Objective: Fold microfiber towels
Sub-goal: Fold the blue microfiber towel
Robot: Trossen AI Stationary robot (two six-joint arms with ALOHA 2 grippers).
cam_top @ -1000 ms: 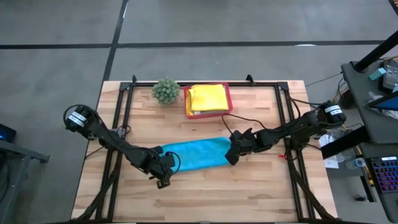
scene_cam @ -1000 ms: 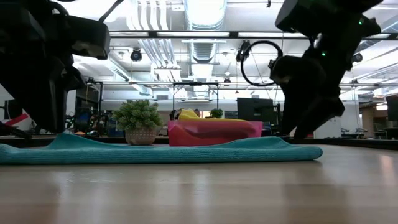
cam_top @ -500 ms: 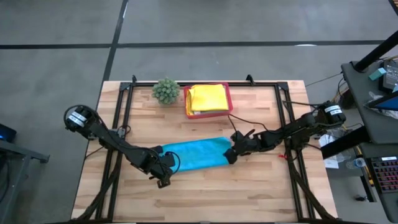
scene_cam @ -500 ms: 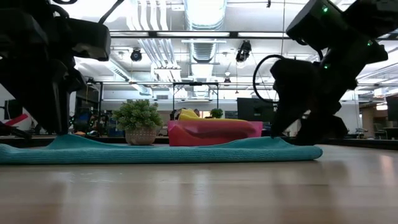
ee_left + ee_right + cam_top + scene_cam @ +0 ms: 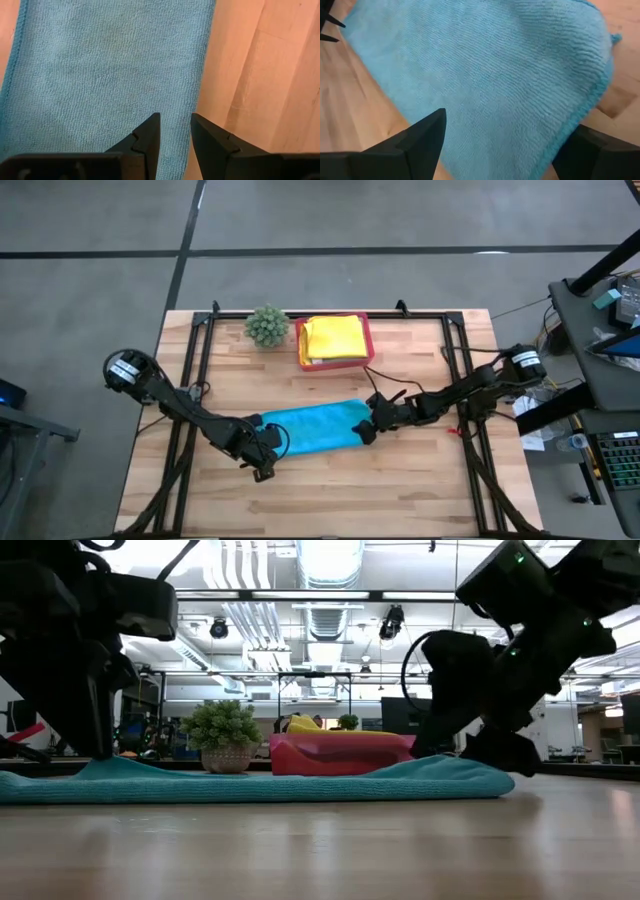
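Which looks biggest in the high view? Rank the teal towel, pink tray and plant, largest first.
1. teal towel
2. pink tray
3. plant
All three sit on the table, so camera distance barely affects this ranking.
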